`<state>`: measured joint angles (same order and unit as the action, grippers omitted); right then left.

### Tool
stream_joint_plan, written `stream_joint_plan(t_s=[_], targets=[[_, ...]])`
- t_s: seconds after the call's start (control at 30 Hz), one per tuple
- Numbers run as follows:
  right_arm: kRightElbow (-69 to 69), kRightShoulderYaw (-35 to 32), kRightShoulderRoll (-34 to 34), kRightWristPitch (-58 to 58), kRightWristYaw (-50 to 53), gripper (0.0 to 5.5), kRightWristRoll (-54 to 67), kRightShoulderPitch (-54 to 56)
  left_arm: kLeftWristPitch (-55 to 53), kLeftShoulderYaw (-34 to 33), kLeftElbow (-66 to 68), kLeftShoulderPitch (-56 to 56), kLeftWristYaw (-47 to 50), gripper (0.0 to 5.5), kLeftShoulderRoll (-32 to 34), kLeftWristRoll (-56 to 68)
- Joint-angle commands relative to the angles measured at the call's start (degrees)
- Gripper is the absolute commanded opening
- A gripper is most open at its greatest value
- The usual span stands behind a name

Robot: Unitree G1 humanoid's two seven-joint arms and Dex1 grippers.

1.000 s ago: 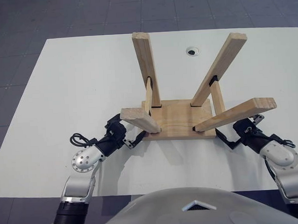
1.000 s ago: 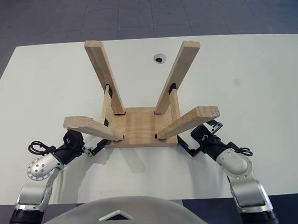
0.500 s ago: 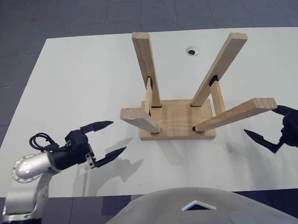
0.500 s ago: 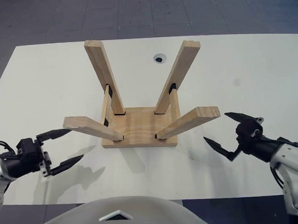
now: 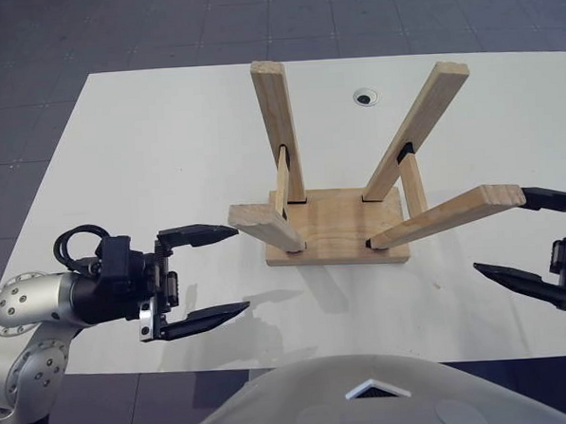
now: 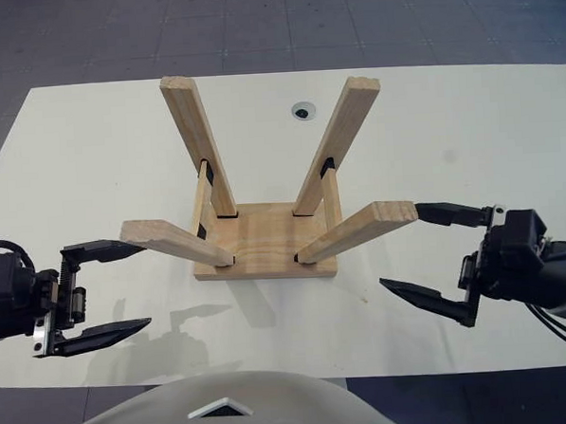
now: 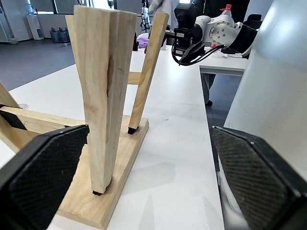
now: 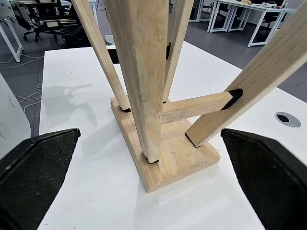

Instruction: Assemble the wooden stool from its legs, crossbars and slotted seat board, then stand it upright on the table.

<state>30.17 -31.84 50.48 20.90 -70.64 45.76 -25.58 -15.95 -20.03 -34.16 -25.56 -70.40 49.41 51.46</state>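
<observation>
The wooden stool stands upside down mid-table, its seat board [image 5: 336,219] flat on the surface. Four legs point up and splay outward: two far ones [image 5: 277,127] [image 5: 416,129] and two near ones [image 5: 265,227] [image 5: 449,216]. A crossbar [image 5: 281,179] joins the left pair, another crossbar [image 5: 412,181] the right pair. My left gripper [image 5: 240,269] hovers open left of the near left leg, apart from it. My right gripper [image 6: 401,246] is open beside the near right leg's tip, holding nothing. The left wrist view has the stool between its pads [image 7: 43,182].
The white table [image 5: 147,162] has a round cable hole [image 5: 364,97] behind the stool. Wide bare surface lies left and right of the stool. The table's near edge runs just below both grippers; grey floor surrounds the table.
Both grippers have drawn back from the seat board's front corners, outward and upward. The stool has not moved.
</observation>
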Motion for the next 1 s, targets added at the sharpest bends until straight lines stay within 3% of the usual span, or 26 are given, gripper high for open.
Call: stream_joint_plan(t_s=[0.03,0.27,0.63,0.67,1.0], targets=[[1.3,2.4,2.0,1.8,1.0,5.48,0.1,3.7,-0.7,2.4,-0.4,4.5,3.8,4.75,-2.1,-1.5],[3.2,6.5,1.8,2.2,0.9,5.48,-0.6,5.4,0.0,5.0,-1.5,9.3,10.1,4.75,-5.2,-4.5],[4.1,8.6,2.2,4.0,2.2,5.48,1.2,9.9,-0.9,7.5,-4.4,9.4,7.7,4.75,-4.9,-3.1],[4.1,8.8,2.2,4.3,2.5,5.50,1.6,10.7,-1.2,7.6,-4.4,9.4,7.6,4.55,-4.9,-2.9],[4.5,11.5,1.8,6.9,4.0,3.65,3.3,13.2,-1.5,9.3,-3.7,9.4,7.9,2.99,-5.5,-2.9]])
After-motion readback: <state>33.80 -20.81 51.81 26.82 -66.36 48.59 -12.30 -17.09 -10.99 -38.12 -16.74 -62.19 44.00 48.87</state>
